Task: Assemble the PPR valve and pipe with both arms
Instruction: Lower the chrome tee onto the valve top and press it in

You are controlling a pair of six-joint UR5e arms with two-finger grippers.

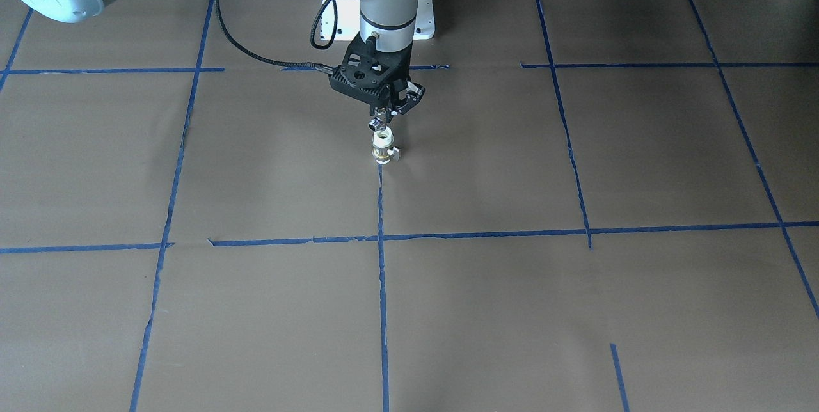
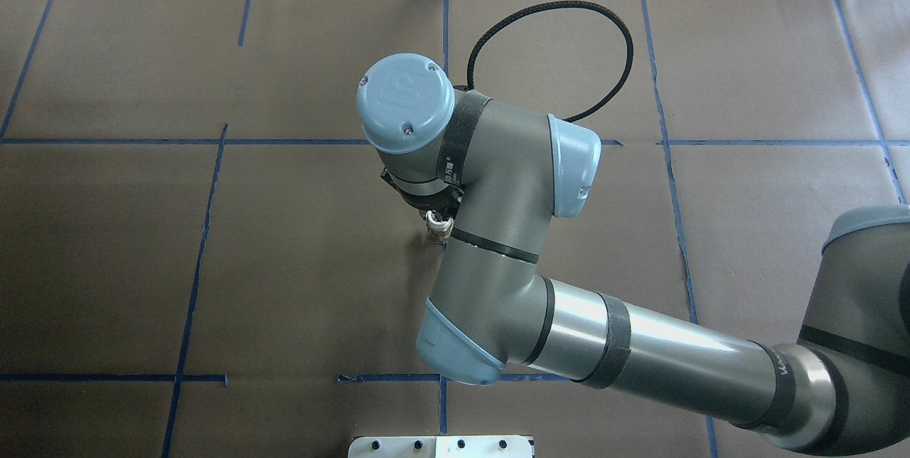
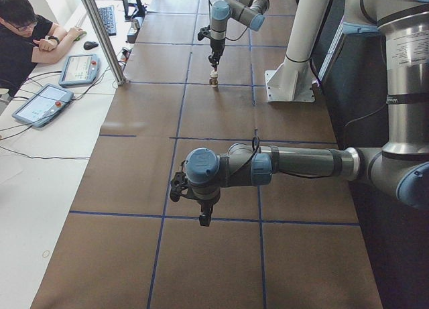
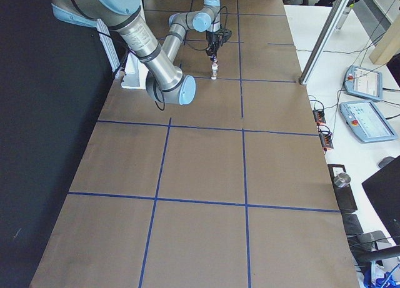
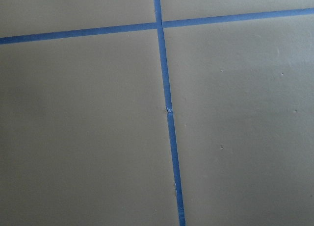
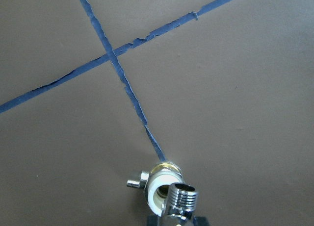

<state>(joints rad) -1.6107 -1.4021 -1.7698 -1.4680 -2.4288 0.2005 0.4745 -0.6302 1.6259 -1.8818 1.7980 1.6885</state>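
The PPR valve (image 1: 382,147) stands upright on the brown table cover, white open end up, small lever to one side. It also shows in the right wrist view (image 6: 159,186) and the overhead view (image 2: 439,229). My right gripper (image 1: 382,115) is shut on the chrome pipe (image 1: 377,123) and holds it straight above the valve. In the right wrist view the pipe's threaded end (image 6: 181,199) hangs just over the valve's top opening; I cannot tell if they touch. My left gripper (image 3: 204,216) hovers over bare table far from both; I cannot tell if it is open.
Blue tape lines (image 1: 381,284) grid the brown cover. The robot's white base plate (image 1: 422,18) is behind the right gripper. In the left view a metal post (image 3: 100,34), teach pendants (image 3: 40,102) and a seated operator (image 3: 27,34) are beside the table.
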